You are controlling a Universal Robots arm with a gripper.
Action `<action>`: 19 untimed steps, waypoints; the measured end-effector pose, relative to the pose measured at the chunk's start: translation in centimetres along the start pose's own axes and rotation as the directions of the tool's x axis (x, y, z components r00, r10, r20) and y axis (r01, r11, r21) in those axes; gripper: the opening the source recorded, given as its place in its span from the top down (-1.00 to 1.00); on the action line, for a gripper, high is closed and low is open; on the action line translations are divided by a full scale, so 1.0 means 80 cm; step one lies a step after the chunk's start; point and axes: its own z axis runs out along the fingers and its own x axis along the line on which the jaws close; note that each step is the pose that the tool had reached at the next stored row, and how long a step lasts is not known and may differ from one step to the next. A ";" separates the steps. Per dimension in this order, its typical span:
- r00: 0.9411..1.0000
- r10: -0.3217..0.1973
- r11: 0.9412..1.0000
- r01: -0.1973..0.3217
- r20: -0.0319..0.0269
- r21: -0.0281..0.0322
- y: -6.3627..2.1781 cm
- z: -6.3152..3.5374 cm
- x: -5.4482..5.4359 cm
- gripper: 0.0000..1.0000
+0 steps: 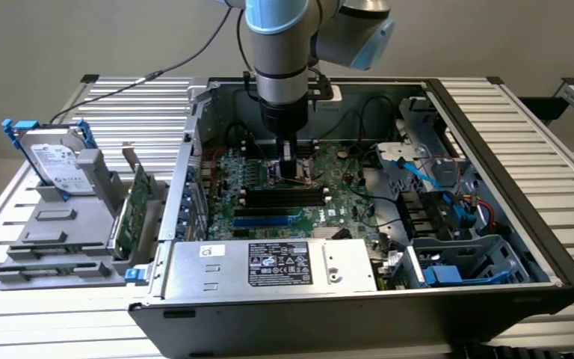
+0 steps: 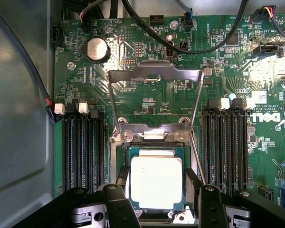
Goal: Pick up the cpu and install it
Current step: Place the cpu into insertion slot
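Install step, not pickup. The arm's black two-finger gripper (image 1: 287, 163) sits low inside the open black metal PC case (image 1: 511, 149), upper-middle of the exterior frame. On the wrist cam its fingers (image 2: 119, 202) are narrowed onto the small flat square cpu w/ dull silver top (image 2: 156, 183), one each side, touching its edges. The cpu is over the silver metal socket frame (image 2: 152, 137) on the green motherboard (image 2: 147, 102), w/ the hinged metal retainer plate (image 2: 154, 76) flipped open. Can't tell if it's seated or just above. Looks square. I'd say it calls for a flat, aligned seat, no sideways force.
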 end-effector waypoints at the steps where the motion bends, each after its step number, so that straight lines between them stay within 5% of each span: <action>1: 1.000 0.001 1.000 -0.001 0.000 0.001 0.000 0.000 0.000 -0.09; 19: 1.000 0.004 1.000 -0.004 0.001 0.002 -0.001 0.003 0.002 -0.09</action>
